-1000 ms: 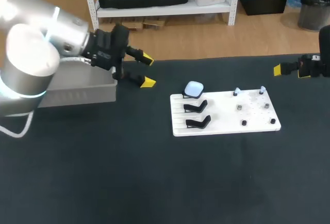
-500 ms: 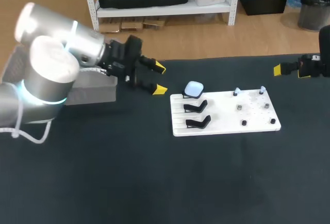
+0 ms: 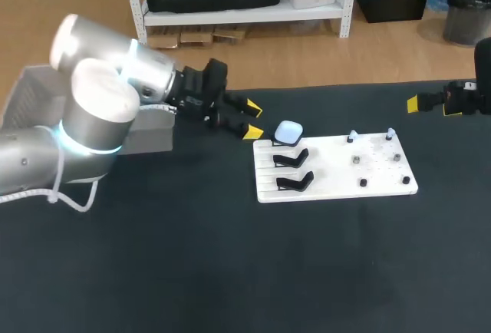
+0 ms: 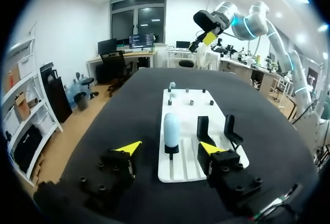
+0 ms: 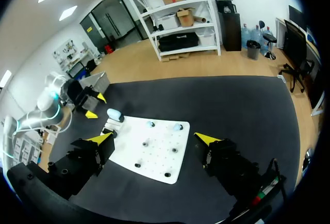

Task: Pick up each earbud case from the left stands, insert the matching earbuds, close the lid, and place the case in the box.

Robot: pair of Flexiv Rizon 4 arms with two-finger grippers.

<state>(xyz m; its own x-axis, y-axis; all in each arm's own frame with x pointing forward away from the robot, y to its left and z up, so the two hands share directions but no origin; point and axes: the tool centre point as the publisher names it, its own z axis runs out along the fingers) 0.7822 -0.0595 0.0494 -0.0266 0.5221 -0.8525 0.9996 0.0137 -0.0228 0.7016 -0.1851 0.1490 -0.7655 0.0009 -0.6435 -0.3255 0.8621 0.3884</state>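
The left gripper (image 3: 252, 118) is hovering with its fingers spread and empty, pointing at the pale blue earbud case (image 3: 289, 131). The case is sitting on the rearmost stand at the white board's (image 3: 337, 172) 10 o'clock corner, near the gripper at about its 4 o'clock. In the left wrist view it is standing on end dead ahead, centred on the gap. The right gripper (image 5: 154, 138), also spread and empty, is hanging well apart at the case's 3 o'clock, so the left arm is nearer.
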